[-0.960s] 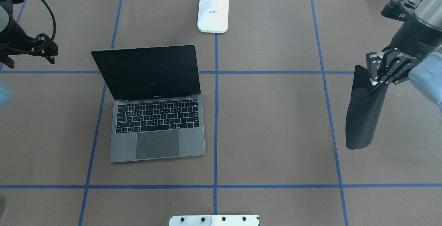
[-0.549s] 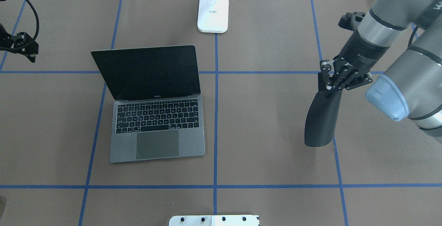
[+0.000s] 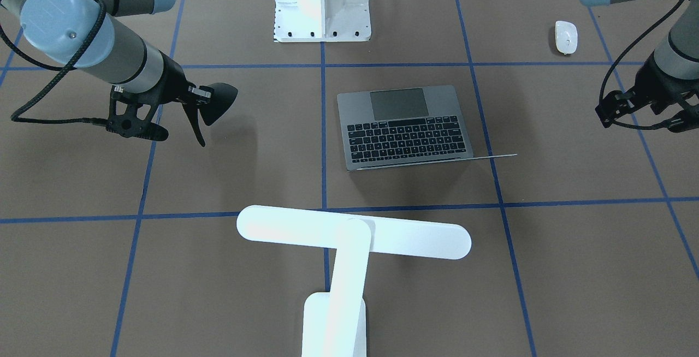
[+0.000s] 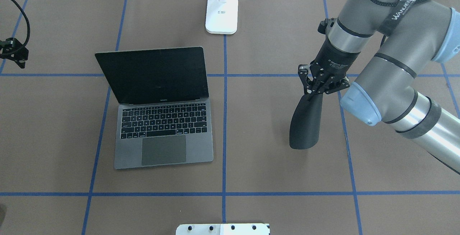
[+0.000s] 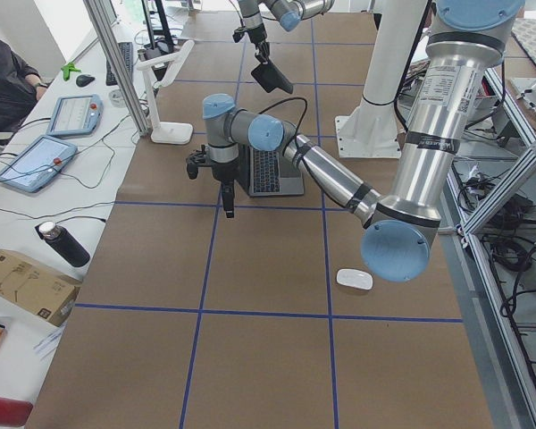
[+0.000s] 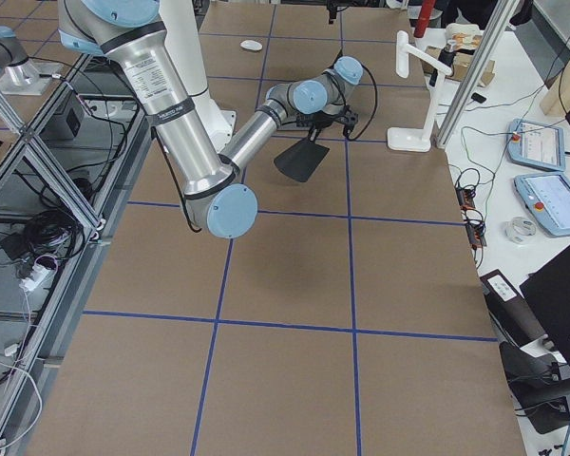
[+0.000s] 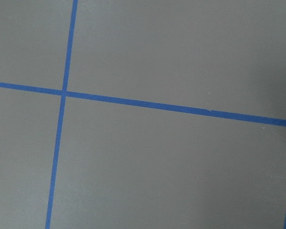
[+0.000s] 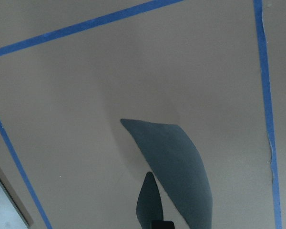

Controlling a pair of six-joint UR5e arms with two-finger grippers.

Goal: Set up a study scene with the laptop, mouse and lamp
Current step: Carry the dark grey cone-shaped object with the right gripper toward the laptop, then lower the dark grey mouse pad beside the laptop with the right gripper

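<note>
The open dark-grey laptop [image 4: 163, 120] stands left of the table's middle, screen up; it also shows in the front view [image 3: 404, 128]. The white lamp [image 3: 354, 232] stands at the far edge, with its base [image 4: 221, 14] beyond the laptop. The white mouse [image 3: 566, 36] lies near the robot's side, close to the left arm, and is out of the overhead view. My right gripper [image 4: 316, 87] is shut on the top edge of a limp black pad [image 4: 305, 127] that hangs above the table, right of the laptop. My left gripper [image 3: 641, 114] hovers over the table's left part; its fingers show in the left view.
A white flanged pedestal [image 3: 322, 13] with bolt holes stands at the robot's side of the table [image 4: 251, 163]. Blue tape lines cross the brown surface. Cables, tablets and boxes lie beyond the table's far edge.
My right arm has carried the black pad leftward from the table's right edge towards the middle. My left arm has drawn back to the left, nearly out of the overhead view.
</note>
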